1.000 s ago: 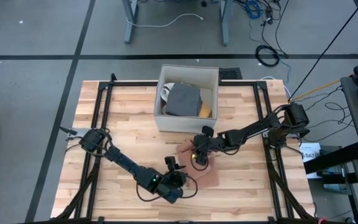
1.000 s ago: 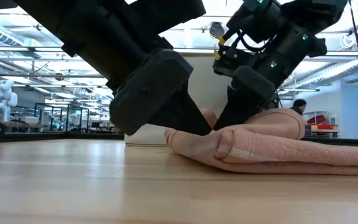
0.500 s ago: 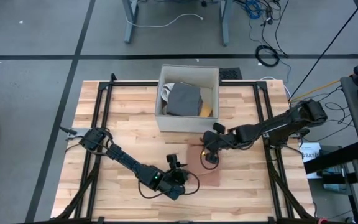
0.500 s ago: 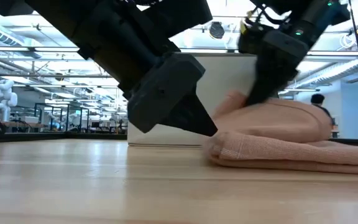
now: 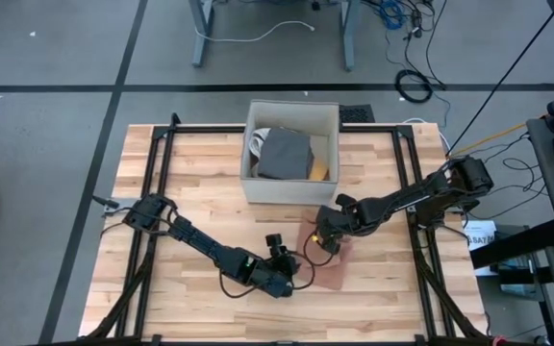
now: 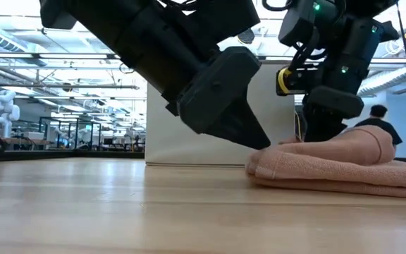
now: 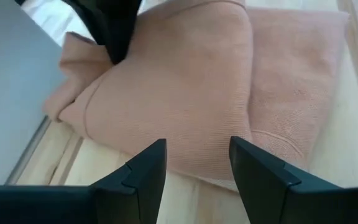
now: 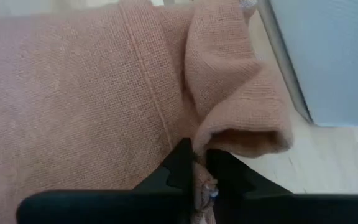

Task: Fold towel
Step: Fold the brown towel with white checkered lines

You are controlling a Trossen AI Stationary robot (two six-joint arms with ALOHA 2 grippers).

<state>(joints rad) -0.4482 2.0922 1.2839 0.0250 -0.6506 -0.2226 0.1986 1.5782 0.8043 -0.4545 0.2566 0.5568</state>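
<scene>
Down on the wooden table [image 5: 200, 183] the pink towel [image 5: 330, 269] lies bunched and partly folded just toward six o'clock from the open white box [image 5: 290, 154], at about five o'clock from the table's centre. The right gripper [image 5: 329, 240] is on the towel's twelve o'clock edge, its fingers [image 8: 182, 163] pinched nearly together on a raised fold of cloth, which the right wrist view shows puckering up between the two dark tips. The right arm stretches off toward three o'clock. At the towel's nine o'clock side sits the left gripper [image 5: 291, 274], jaws standing apart with nothing between them; in the left wrist view its fingers [image 7: 149, 163] frame the near hem of the towel, close to it but not gripping. From table height the towel [image 6: 330, 166] lies as a low, layered heap with the left gripper [image 6: 259, 141] at its rolled edge. Grey and yellow items [image 5: 287, 154] fill the box.
</scene>
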